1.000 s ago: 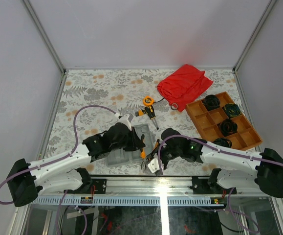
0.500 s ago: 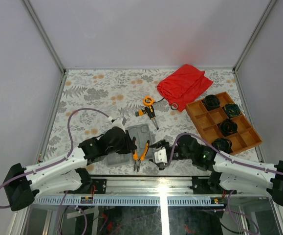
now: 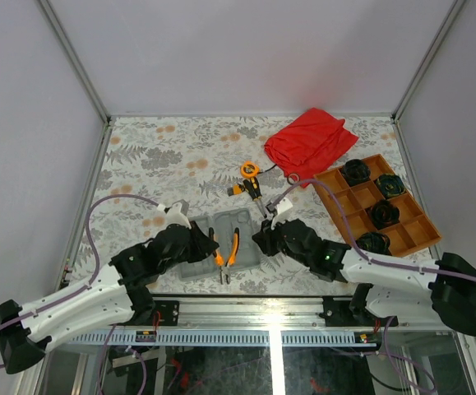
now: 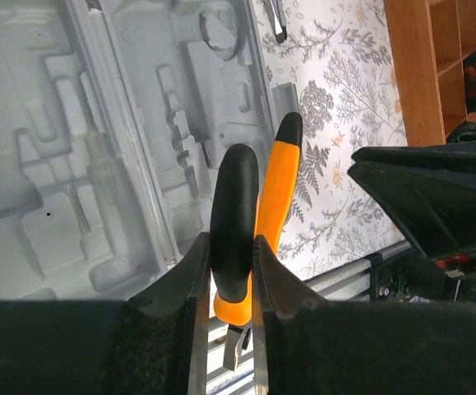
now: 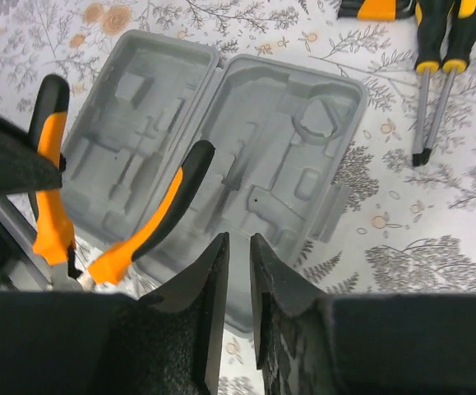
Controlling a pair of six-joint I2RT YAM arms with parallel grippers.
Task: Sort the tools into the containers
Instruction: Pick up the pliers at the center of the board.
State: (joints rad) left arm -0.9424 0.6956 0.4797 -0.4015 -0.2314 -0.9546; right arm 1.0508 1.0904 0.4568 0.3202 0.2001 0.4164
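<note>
The open grey case (image 3: pixel 236 224) lies flat near the front edge, both tray halves empty; it also shows in the left wrist view (image 4: pixel 122 123) and the right wrist view (image 5: pixel 254 156). My left gripper (image 3: pixel 210 247) (image 4: pixel 225 255) is shut on one black handle of the orange-handled pliers (image 3: pixel 232 247) (image 4: pixel 236 206) and holds them over the case's near edge. The pliers (image 5: pixel 151 222) hang spread open. My right gripper (image 3: pixel 263 237) (image 5: pixel 238 247) is empty, its jaws almost together, at the case's right edge. Two screwdrivers (image 3: pixel 255 191) (image 5: pixel 435 74) and an orange tape measure (image 3: pixel 249 169) lie beyond the case.
An orange-brown divided tray (image 3: pixel 348 206) with black round parts stands at the right; its edge shows in the left wrist view (image 4: pixel 410 74). A red cloth (image 3: pixel 311 140) lies at the back. The metal rail of the table's front edge (image 3: pixel 246 309) runs just below the case.
The pliers have shifted left from the case's right front corner to over its near edge. My left arm has drawn back left with them. My right gripper has swung from the front edge up beside the case.
</note>
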